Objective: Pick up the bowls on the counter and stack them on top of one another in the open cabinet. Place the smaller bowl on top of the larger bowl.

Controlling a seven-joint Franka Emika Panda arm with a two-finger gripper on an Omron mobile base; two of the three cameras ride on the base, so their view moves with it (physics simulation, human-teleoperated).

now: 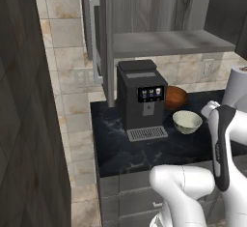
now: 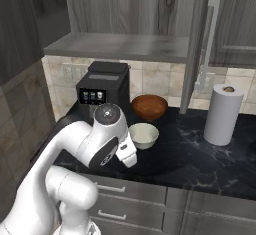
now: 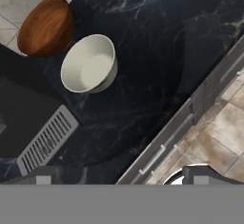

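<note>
The open cabinet [image 2: 125, 46] is seen above, its grey shelf bare, its door [image 2: 212, 34] swung out to the right. Below it the dark marbled surface [image 2: 190, 154] carries a black coffee machine [image 1: 140, 98], a paper-towel roll [image 2: 222, 114] and both bowls. The larger bowl [image 2: 149, 106] — glossy reddish-brown — is set near the tiled wall, just beside the machine. The smaller bowl [image 3: 89, 64] is found just in front of it, upright, pale inside. The pincer [image 3: 119, 179] is held released above the surface's front edge, well apart from both bowls — nothing is grasped.
</note>
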